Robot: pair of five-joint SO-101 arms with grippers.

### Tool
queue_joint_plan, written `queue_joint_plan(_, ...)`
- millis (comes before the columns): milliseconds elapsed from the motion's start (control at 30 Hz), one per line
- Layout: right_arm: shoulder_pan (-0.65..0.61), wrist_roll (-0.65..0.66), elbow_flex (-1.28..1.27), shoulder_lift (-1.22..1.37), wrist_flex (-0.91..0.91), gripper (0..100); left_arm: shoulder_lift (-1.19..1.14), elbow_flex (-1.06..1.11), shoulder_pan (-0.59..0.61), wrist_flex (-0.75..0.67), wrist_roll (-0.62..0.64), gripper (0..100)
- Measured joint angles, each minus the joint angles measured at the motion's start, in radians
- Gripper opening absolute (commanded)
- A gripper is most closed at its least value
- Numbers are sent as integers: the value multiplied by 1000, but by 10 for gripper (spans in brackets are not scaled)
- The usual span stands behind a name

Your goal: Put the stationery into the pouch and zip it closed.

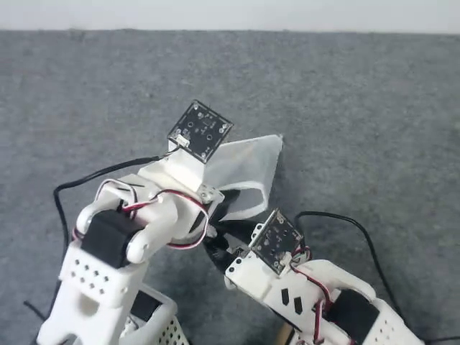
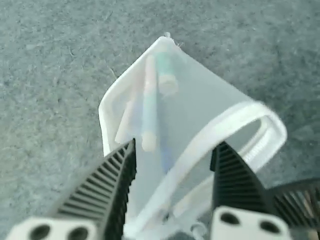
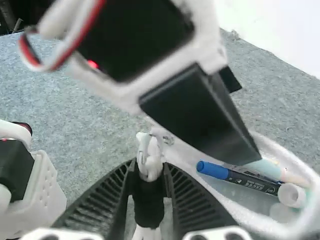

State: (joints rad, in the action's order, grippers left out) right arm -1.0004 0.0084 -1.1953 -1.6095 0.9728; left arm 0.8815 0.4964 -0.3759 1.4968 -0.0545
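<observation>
There are two arms, two hands and one pouch (image 1: 248, 169). The pouch is a translucent white bag lying on the grey surface (image 1: 374, 108) just ahead of both arms. Its long axis runs away from the arms, with the open mouth at the near end between the two hands and a closed corner pointing to the far side.

The left hand (image 2: 175, 147) is over the mouth with its two black ribbed fingers well apart. The pouch's thick white rim passes through the gap between them, and one finger (image 3: 200, 117) reaches down to the rim of the opening.

The right hand (image 3: 150, 167) is clamped on the small white zip pull (image 3: 149, 152) at the near end of the zip.

Three pieces of stationery can be counted inside the mouth. A black marker (image 3: 235, 176) with a blue cap lies beside a pale teal pen (image 3: 267, 167) and a white round-ended barrel (image 3: 292, 195). Through the fabric, the left wrist view shows pale sticks lying lengthwise along the pouch, their ends toward the far corner. Their exact number there is hard to tell.
</observation>
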Motion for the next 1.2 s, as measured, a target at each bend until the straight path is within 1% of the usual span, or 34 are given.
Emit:
queue_joint_plan(133, 34, 0, 2, 0, 0, 6, 0, -48, 0, 71, -31, 239)
queue_joint_plan(267, 64, 0, 2, -8, 0, 6, 0, -106, 5, 146, -74, 319)
queue_joint_plan(367, 71, 0, 2, -15, 0, 6, 0, -161, 46, 209, -81, 331)
queue_joint_plan(500, 75, 0, 2, -15, 0, 6, 2, -230, 112, 221, -98, 331)
queue_joint_plan(700, 160, 0, 5, -28, -2, 6, 8, -241, 176, 226, -186, 330)
queue_joint_plan(833, 176, 0, 5, -28, -2, 6, 8, -241, 201, 226, -239, 330)
queue_joint_plan(933, 193, 0, 6, -28, -2, 6, 8, -236, 204, 226, -284, 330)
queue_joint_plan(1067, 270, -2, 23, -29, -2, 6, 18, -186, 204, 227, -325, 330)
queue_joint_plan(1200, 331, -2, 35, -29, -3, 6, 117, -133, 189, 227, -344, 331)
